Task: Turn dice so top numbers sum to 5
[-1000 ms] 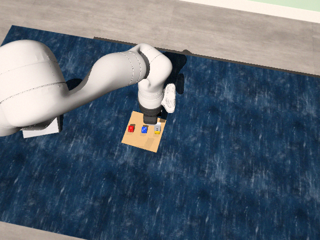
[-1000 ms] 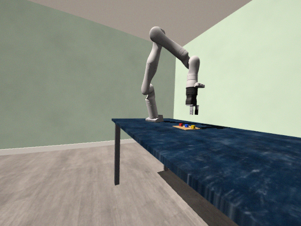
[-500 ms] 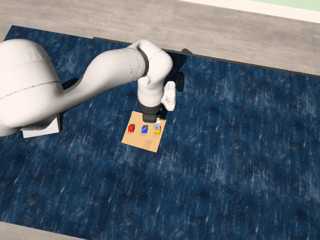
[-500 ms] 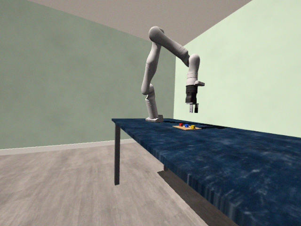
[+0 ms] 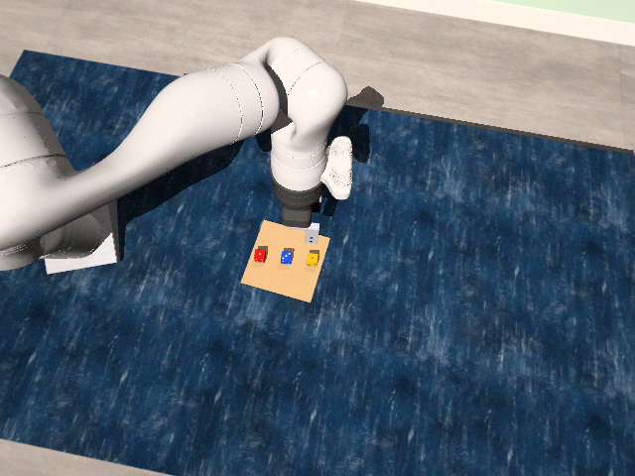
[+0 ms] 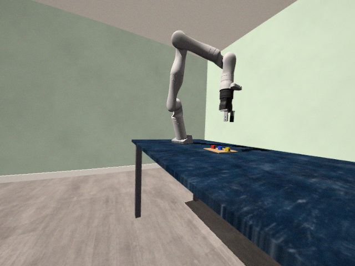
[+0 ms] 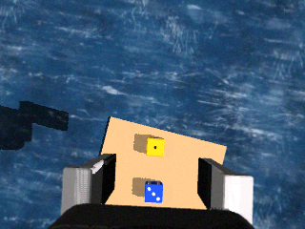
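A tan mat (image 5: 285, 265) lies flat on the blue table, and three dice sit on it in a row: a red die (image 5: 260, 255), a blue die (image 5: 286, 257) and a yellow die (image 5: 312, 259). In the wrist view the yellow die (image 7: 155, 146) shows one pip on top and the blue die (image 7: 153, 193) shows three pips. The red die's top is too small to read. My gripper (image 6: 228, 116) hangs high above the mat, open and empty. Its fingers stand wide apart in the wrist view. The mat also shows in the exterior view (image 6: 220, 149).
The arm's base (image 6: 181, 140) stands on the table behind the mat. The table edge (image 6: 183, 183) runs along the near side in the exterior view. The arm's shadow (image 7: 29, 124) falls on the table left of the mat.
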Motion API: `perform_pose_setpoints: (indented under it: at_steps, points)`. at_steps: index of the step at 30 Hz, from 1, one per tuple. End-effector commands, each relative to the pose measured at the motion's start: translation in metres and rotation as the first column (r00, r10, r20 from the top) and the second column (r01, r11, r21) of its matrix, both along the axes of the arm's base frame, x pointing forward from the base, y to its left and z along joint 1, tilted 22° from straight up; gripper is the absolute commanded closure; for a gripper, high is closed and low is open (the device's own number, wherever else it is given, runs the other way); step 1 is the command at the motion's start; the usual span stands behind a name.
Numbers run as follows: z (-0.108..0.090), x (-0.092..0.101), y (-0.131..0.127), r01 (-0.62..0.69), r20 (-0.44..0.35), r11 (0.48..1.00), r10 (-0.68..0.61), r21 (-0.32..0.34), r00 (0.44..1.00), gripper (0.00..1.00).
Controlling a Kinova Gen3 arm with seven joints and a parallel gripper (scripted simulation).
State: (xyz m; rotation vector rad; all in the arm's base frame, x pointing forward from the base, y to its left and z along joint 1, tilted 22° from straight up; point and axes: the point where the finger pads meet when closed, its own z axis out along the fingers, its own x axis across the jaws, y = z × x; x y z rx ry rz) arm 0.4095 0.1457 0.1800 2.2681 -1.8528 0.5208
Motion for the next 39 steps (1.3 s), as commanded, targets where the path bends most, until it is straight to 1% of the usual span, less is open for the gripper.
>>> perform_pose_setpoints:
  at_steps: [1, 6, 39]
  points:
    - [0.0067, 0.0020, 0.0037, -0.003, 0.012, 1.000, 0.003, 0.008, 1.000, 0.00]
    - [0.0111, 0.0012, 0.0053, -0.003, 0.012, 1.000, 0.003, 0.008, 1.000, 0.00]
    - [0.0111, 0.0011, 0.0053, -0.003, 0.012, 1.000, 0.003, 0.008, 1.000, 0.00]
